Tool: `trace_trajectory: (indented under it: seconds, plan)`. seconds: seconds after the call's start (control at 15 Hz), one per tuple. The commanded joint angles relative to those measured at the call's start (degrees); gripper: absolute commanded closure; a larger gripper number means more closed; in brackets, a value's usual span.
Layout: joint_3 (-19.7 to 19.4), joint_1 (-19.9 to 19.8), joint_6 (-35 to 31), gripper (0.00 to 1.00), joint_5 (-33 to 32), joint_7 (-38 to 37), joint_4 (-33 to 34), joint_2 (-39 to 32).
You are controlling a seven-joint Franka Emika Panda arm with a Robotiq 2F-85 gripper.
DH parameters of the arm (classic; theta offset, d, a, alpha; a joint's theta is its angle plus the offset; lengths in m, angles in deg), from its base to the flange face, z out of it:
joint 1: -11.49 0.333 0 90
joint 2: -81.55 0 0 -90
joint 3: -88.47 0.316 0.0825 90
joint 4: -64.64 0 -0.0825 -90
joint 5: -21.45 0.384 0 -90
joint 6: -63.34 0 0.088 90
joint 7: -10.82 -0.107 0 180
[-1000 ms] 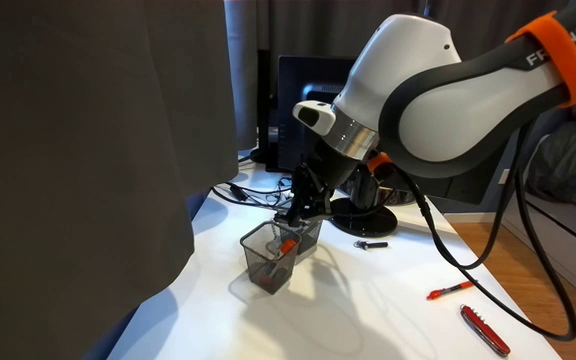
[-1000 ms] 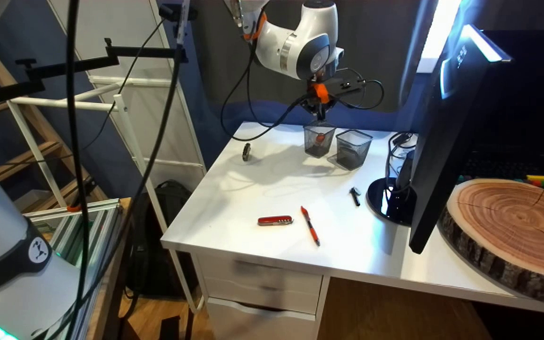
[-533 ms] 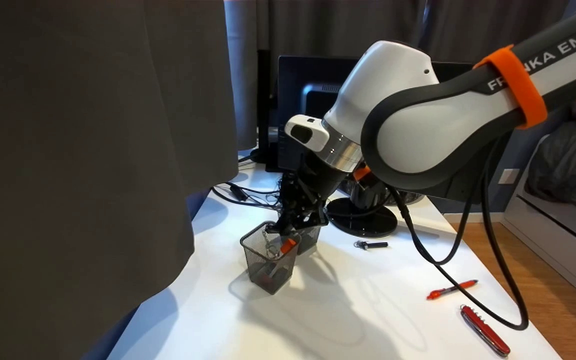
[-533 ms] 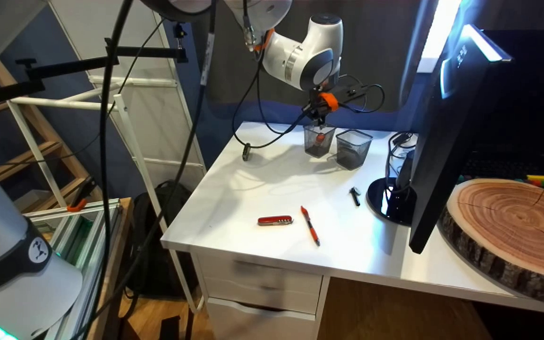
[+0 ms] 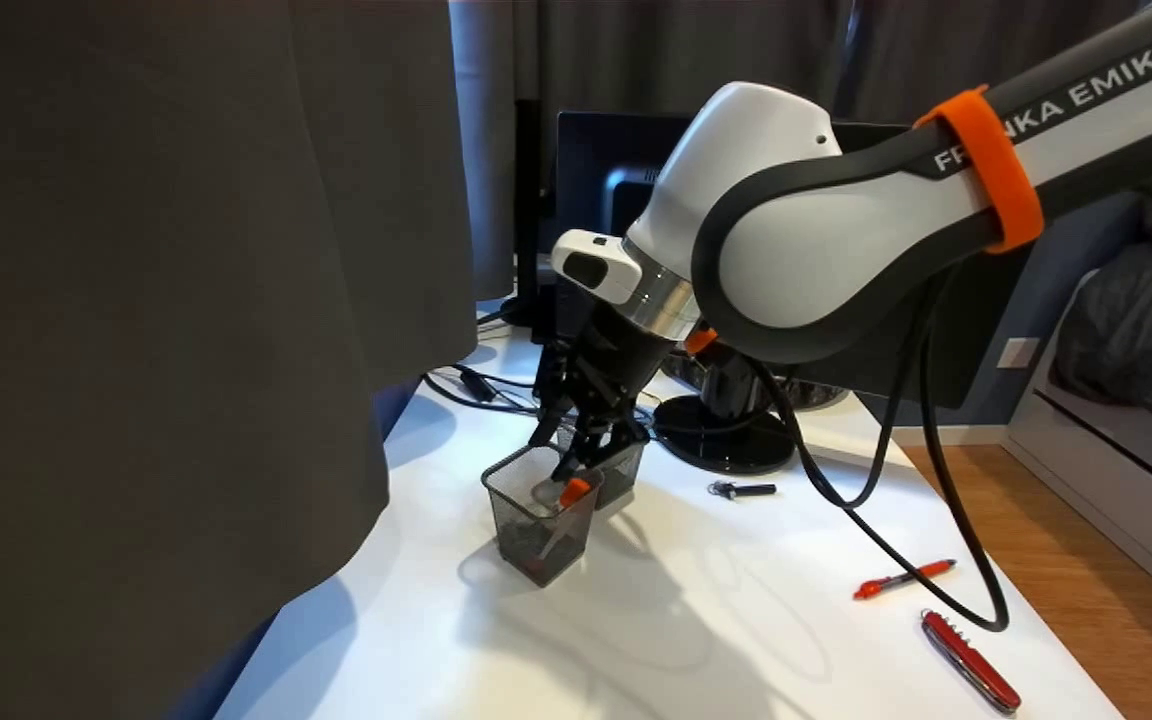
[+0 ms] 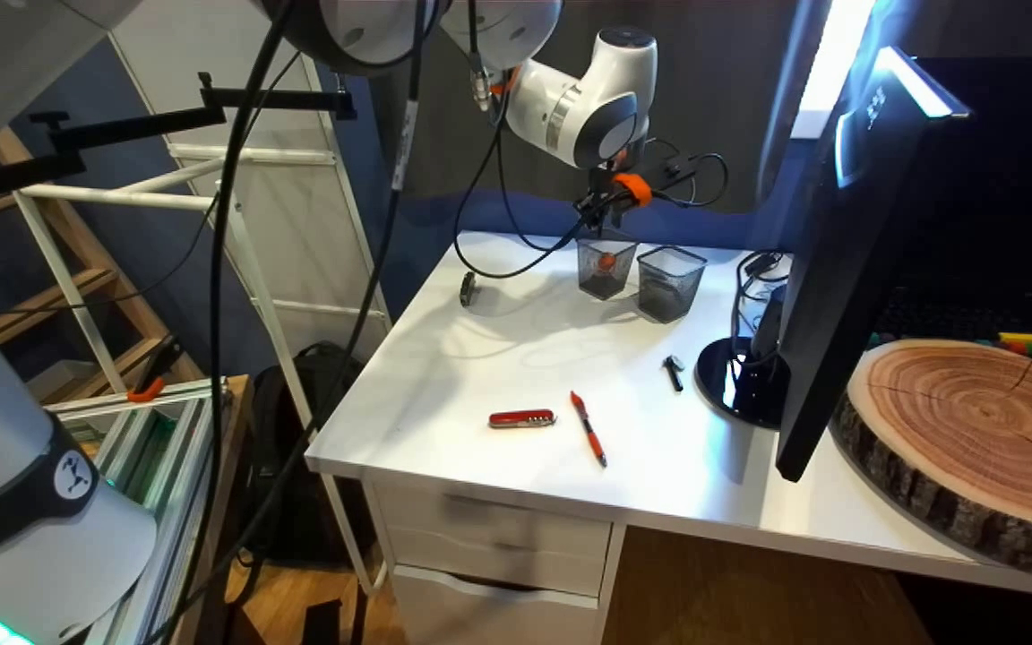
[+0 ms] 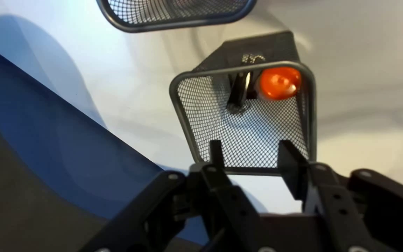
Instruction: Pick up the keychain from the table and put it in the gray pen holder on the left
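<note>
The claw (image 7: 250, 148) is spread, its two fingertips well apart with a gap between them. In the wrist view they overlap the near edge of the opening of the gray wire-mesh pen holder (image 7: 257, 129), which stands upright below the claw; whether the tips reach under its rim I cannot tell. Inside this holder, lower than the fingertips and apart from them, is a slim dark piece with a bright metal strip, which looks to be the keychain (image 7: 238, 90). Just beside it, also beneath the claw, sits an orange-capped item (image 7: 280, 83) in the same holder.

Beyond that holder from the claw, and just beside it, stands a second mesh pen holder (image 6: 674, 288), upright. Past this, farther from the claw, lie black cables (image 5: 478, 387). On the white surface (image 6: 480, 358), well apart from the claw, a short black stick (image 5: 756, 490) with a metal ring at one end lies near the monitor base (image 5: 726, 453). On the side of the claw away from the monitor (image 6: 865, 269), a small dark object (image 6: 467, 288) rests, too small to name. Farther off lie a red pen (image 6: 589, 429) and a red pocketknife (image 6: 520, 418), near each other. Farthest out, past the monitor, lies a round wood slab (image 6: 973, 421) edged with bark.
</note>
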Motion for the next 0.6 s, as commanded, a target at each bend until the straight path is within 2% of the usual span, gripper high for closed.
trace_trajectory:
  seconds: [0.0,0.13,0.2,0.27,0.33,0.4,0.47,0.53]
  plan:
    - [-1.2,1.3,2.3,0.23,1.7,2.1,2.3,0.0]
    - [-3.4,2.1,4.8,0.09,0.8,0.0,0.3,2.6]
    - [-5.0,2.3,6.8,0.03,-2.4,-3.3,-2.0,4.8]
    - [-6.7,2.8,7.7,0.0,-3.7,-4.6,-3.7,6.6]
    - [-6.6,1.7,8.0,0.0,-3.9,-4.7,-6.5,8.7]
    - [-4.4,-0.7,6.8,0.0,-2.6,-2.0,-9.7,10.7]
    - [-2.7,-2.9,2.4,0.0,-1.7,0.1,-13.4,12.7]
    - [-5.8,1.4,5.8,0.0,-0.8,-1.0,-3.9,6.4]
